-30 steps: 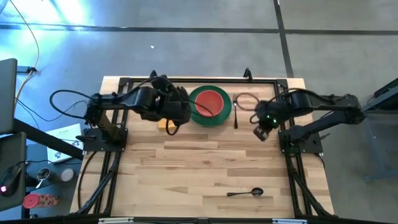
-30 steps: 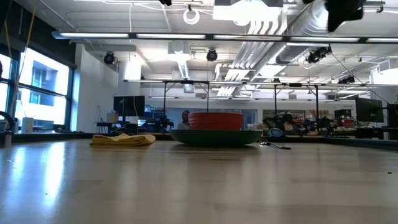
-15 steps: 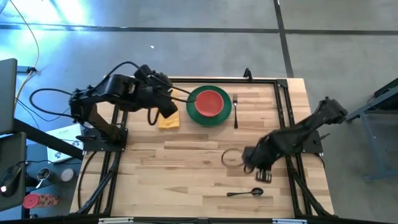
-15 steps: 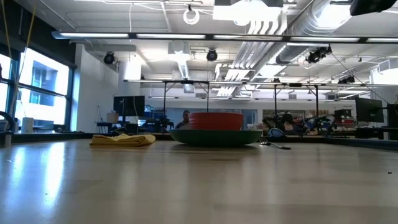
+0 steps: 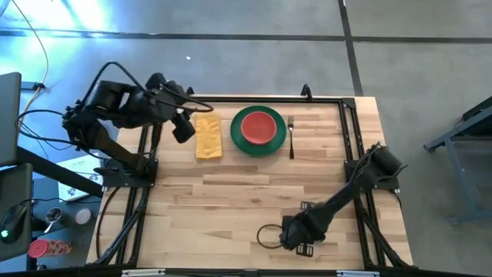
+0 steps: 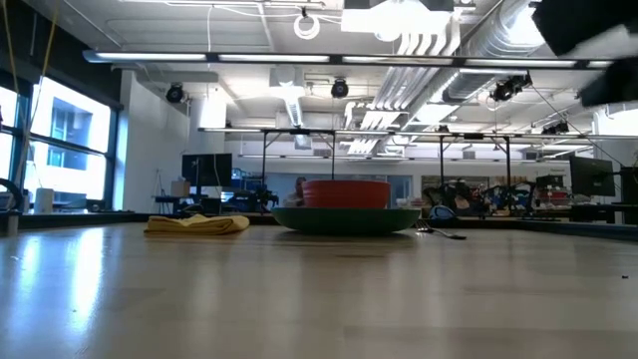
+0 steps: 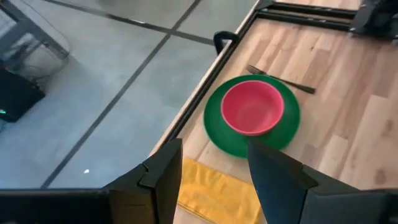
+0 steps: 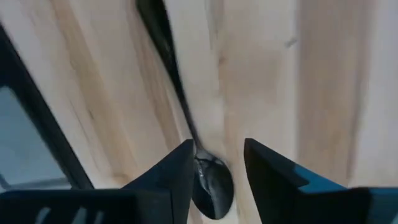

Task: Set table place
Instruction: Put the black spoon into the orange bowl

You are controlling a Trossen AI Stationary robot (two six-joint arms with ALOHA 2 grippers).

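My right gripper (image 8: 214, 171) hangs open low over the table's near edge (image 5: 301, 242). Its two fingers stand on either side of the bowl of the dark spoon (image 8: 210, 182), whose handle (image 8: 163, 56) runs away from them along the planks. In the high view the gripper hides the spoon. At the far edge, the red bowl (image 5: 258, 127) sits in the green plate (image 5: 244, 143). The fork (image 5: 291, 138) lies to the plate's right and the yellow napkin (image 5: 207, 137) lies flat to its left. My left gripper (image 7: 214, 180) is open, raised left of the napkin (image 5: 183, 127).
A black frame (image 5: 231, 100) edges the pale plank table, and both arm bases stand on it at the left and right sides. A loop of the right arm's cable (image 5: 267, 235) hangs beside its gripper. Bare planks (image 5: 231, 200) lie across the middle of the table.
My right gripper has swung from beside the fork at the far right to the near edge and come down over the spoon. My left arm has drawn back from over the napkin toward the far left corner, baring the napkin, which lies where it was.
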